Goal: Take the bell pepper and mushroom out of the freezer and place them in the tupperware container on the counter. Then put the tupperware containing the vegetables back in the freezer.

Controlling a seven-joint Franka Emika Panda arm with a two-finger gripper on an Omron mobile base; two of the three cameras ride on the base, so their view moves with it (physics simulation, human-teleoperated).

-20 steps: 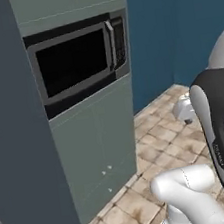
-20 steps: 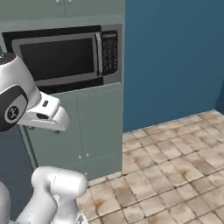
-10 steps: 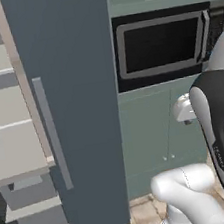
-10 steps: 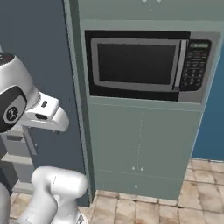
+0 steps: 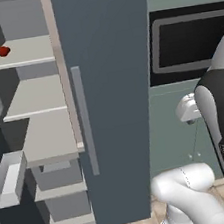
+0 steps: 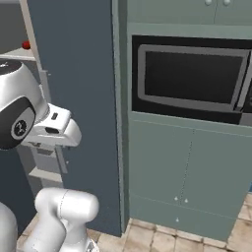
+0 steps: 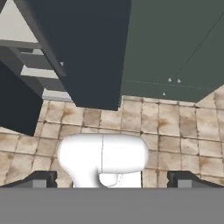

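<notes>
A: Where's the bell pepper [image 5: 4,51]?

B: Far left in the left base view, on an upper shelf of the freezer [image 5: 38,114], w/ the freezer door swung open. A sliver of the same red shows at the top left of the right base view, behind the arm.

A: What does it look like?

B: Small glossy red rounded lump, sitting alone near the shelf's left end. Mushroom I can't make out.

A: How will it handle?

B: My guess: light and firm, but smooth-skinned and round, so prob. slippery and apt to roll. Best taken across its widest part, fingers square on both sides.

A: And the gripper [image 7: 112,181]?

B: Fingers spread fully apart, nothing between them. In the hand view it looks down at tan floor tiles, well apart from the shelves.

A: Anything else nearby?

B: A black microwave [image 6: 189,78] set in grey-green cabinets, right of the freezer.
</notes>
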